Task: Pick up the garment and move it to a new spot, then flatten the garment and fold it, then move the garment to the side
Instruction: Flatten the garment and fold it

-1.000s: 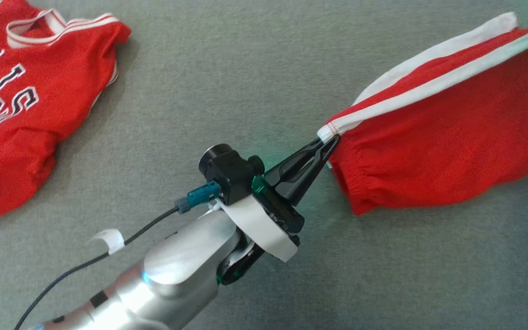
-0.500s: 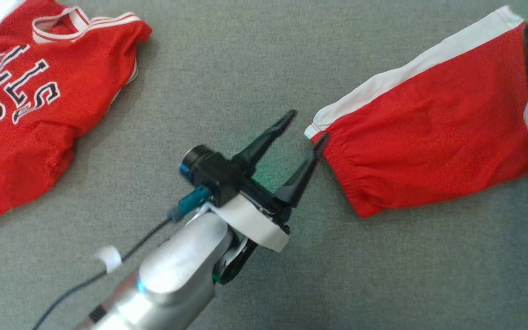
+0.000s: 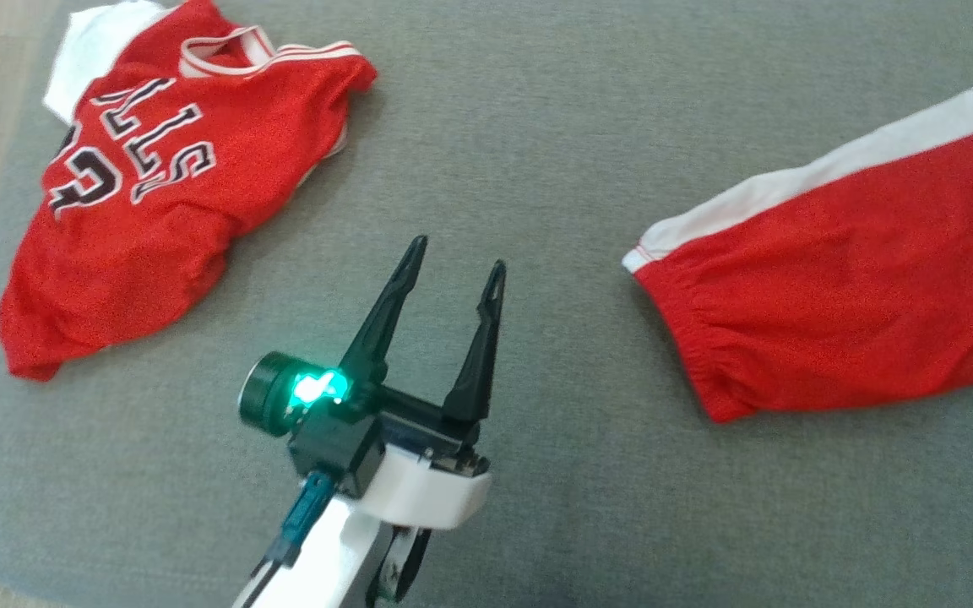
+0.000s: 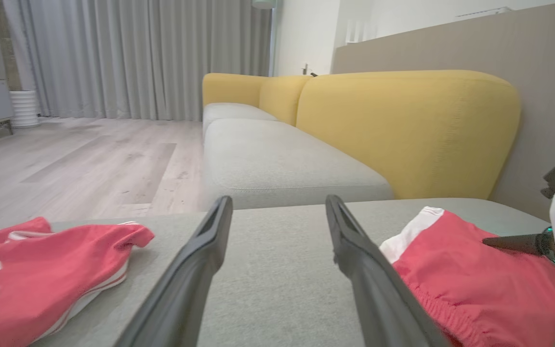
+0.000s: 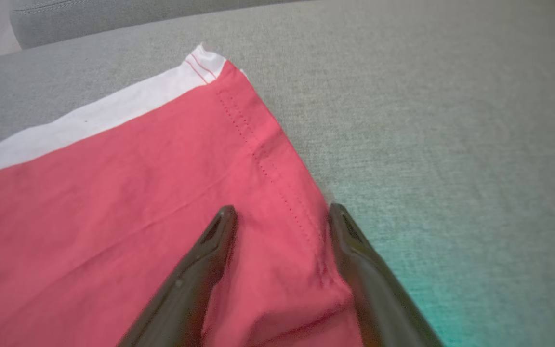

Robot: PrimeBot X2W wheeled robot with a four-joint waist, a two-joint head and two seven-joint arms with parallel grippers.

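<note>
I start with the broad grey fabric seat cushion (image 3: 537, 127), which carries everything I'm working with. Behind it, from the left wrist, I see a mustard-yellow upholstered sofa back (image 4: 403, 125) and a pale wood plank floor (image 4: 80, 154) off to one side.

The pair of red shorts with a white side stripe (image 3: 841, 295) lies on the cushion at the right of the head view. It is spread fairly flat, with the gathered elastic waistband toward the middle of the cushion and the stripe along the far edge. Well apart from it, at the far left near the cushion's edge, a red sleeveless jersey with black-and-white lettering (image 3: 165, 228) sits rumpled.

My left gripper (image 3: 458, 253) is over bare grey fabric between the two garments. Its two dark fingers are spread wide with nothing between them, clear of the shorts and of the jersey. I can't tell whether its tips touch the cushion.

My right gripper (image 5: 281, 208) is over a hemmed corner of the shorts. Its fingers are spread too — one above the red cloth, the other at the stitched hem edge — and the cloth lies slack beneath them, not pinched.
</note>
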